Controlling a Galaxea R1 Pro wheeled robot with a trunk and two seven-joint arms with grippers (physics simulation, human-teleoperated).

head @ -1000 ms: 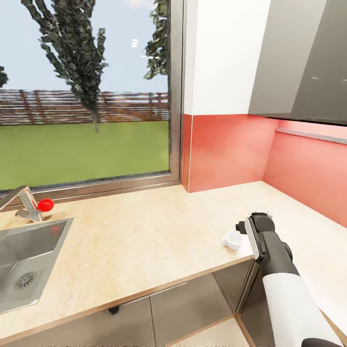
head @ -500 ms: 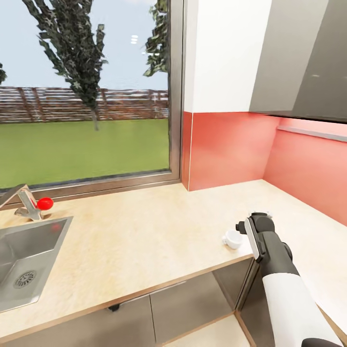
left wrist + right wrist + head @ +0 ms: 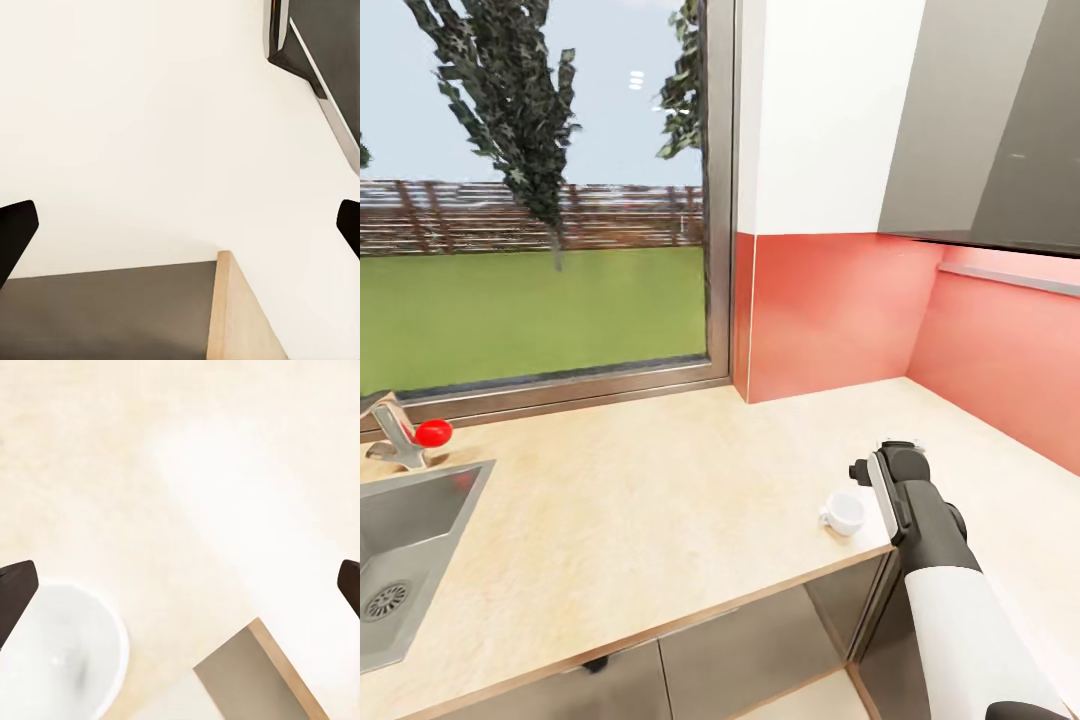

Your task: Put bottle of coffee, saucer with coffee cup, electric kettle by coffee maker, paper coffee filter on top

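Observation:
The small white coffee cup (image 3: 843, 512) stands upright on the light tan countertop (image 3: 660, 500), close to its front edge. My right arm (image 3: 925, 520) reaches over that edge just right of the cup, its wrist above the worktop. In the right wrist view the cup (image 3: 56, 660) shows from above as a white round shape beside one dark fingertip (image 3: 15, 592). The right gripper (image 3: 180, 592) is open over bare countertop (image 3: 150, 450), holding nothing. The left gripper (image 3: 180, 232) is open too, facing a pale surface.
A steel sink (image 3: 400, 540) with a red-knobbed faucet (image 3: 405, 440) sits at the far left under a big window (image 3: 530, 200). Red backsplash (image 3: 830, 310) wraps the corner at the right. Grey cabinet fronts (image 3: 760, 640) lie below the worktop.
The whole picture has slid left, so the camera has moved: the sink sits further left. The cup now shows slightly lower beside my right arm, which keeps its pose.

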